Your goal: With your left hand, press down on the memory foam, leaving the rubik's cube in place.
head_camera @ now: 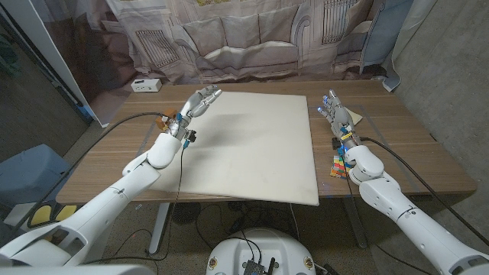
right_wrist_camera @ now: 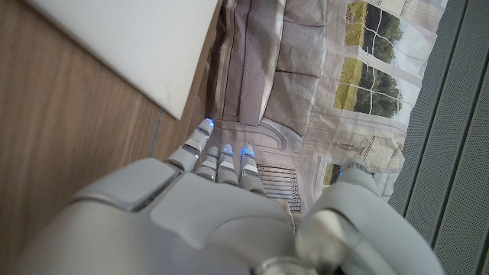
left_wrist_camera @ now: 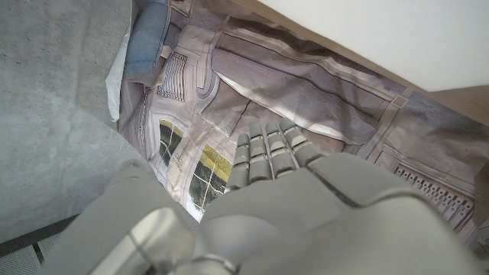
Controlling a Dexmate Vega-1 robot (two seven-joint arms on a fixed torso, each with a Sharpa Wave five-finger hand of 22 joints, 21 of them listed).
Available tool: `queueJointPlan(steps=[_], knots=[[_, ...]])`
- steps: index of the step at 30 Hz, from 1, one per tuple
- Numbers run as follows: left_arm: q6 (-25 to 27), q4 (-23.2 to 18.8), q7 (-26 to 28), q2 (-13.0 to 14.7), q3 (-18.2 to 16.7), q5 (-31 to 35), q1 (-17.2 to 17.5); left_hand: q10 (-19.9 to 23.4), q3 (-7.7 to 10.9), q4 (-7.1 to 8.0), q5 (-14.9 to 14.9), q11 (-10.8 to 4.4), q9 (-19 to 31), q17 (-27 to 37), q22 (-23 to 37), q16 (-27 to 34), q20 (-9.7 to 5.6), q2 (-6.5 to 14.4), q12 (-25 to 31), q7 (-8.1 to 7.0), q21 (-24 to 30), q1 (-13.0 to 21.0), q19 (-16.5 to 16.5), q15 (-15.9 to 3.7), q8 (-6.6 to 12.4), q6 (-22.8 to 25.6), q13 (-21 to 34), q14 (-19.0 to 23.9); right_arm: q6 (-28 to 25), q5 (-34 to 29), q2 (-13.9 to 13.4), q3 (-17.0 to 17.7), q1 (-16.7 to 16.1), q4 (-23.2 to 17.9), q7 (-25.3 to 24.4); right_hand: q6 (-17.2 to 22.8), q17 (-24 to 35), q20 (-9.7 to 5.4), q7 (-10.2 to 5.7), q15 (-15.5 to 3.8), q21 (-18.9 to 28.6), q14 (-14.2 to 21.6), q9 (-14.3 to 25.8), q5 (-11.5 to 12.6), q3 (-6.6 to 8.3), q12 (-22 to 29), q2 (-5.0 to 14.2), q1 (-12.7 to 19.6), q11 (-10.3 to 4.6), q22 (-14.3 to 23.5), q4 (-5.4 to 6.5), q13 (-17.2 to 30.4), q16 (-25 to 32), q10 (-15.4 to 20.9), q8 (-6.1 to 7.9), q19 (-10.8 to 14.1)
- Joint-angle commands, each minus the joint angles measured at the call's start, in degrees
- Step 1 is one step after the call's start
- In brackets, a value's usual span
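Observation:
The memory foam [head_camera: 252,145] is a big cream slab covering the middle of the wooden table; its edge also shows as foam [left_wrist_camera: 397,38] and foam [right_wrist_camera: 137,46] in the wrist views. My left hand [head_camera: 197,103] hovers above the slab's far left corner, fingers stretched forward and holding nothing; the left wrist view shows the hand [left_wrist_camera: 267,153] with its fingers straight and side by side. The rubik's cube [head_camera: 337,167] lies on the table just right of the foam, partly hidden by my right wrist. My right hand [head_camera: 336,114] stands beyond it, fingers extended and empty, also seen as hand [right_wrist_camera: 221,164].
A white box [head_camera: 146,85] sits at the table's far left corner. A small orange object [head_camera: 162,120] lies beside my left wrist. A pale flat piece [head_camera: 353,116] lies right of my right hand. A printed curtain hangs behind the table [head_camera: 114,145].

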Motion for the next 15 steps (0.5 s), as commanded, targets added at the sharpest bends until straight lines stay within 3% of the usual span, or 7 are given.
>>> queueJointPlan(steps=[1, 15], knots=[[4.2, -4.6, 5.3, 2.5, 0.3, 8.5, 1.6, 0.5, 0.07, -0.31, 0.1, -0.1, 0.3, -0.1, 0.1, 0.5, -0.3, -0.1, 0.3, 0.05, -0.2, 0.8, 0.6, 0.04, 0.32, 0.6, 0.1, 0.7, 0.0, -0.2, 0.0, 0.1, -0.8, -0.9, -0.5, 0.1, 0.1, 0.03, 0.28, -0.04, -0.3, 0.1, 0.1, 0.3, -0.01, 0.1, 0.54, 0.2, 0.11, 0.3, -0.49, 0.1, 0.0, 0.3, 0.07, 0.4], [7.5, -6.9, 6.0, 3.6, 1.8, 12.3, 1.2, 0.5, 0.11, -0.53, 0.0, -0.18, 0.3, -0.1, 0.1, 0.2, -0.44, 0.0, 0.2, -0.1, -0.5, 1.1, 0.8, -0.06, 0.2, 0.9, -0.3, 0.7, 0.2, -0.1, -0.6, 1.0, -2.5, -2.6, -1.4, 0.2, 0.0, -0.23, 0.32, -0.04, -0.2, 1.0, 0.0, 0.3, -0.04, 0.1, 0.77, 0.2, 0.11, 0.3, -0.63, 0.1, 0.3, 0.9, 0.01, 2.0]])
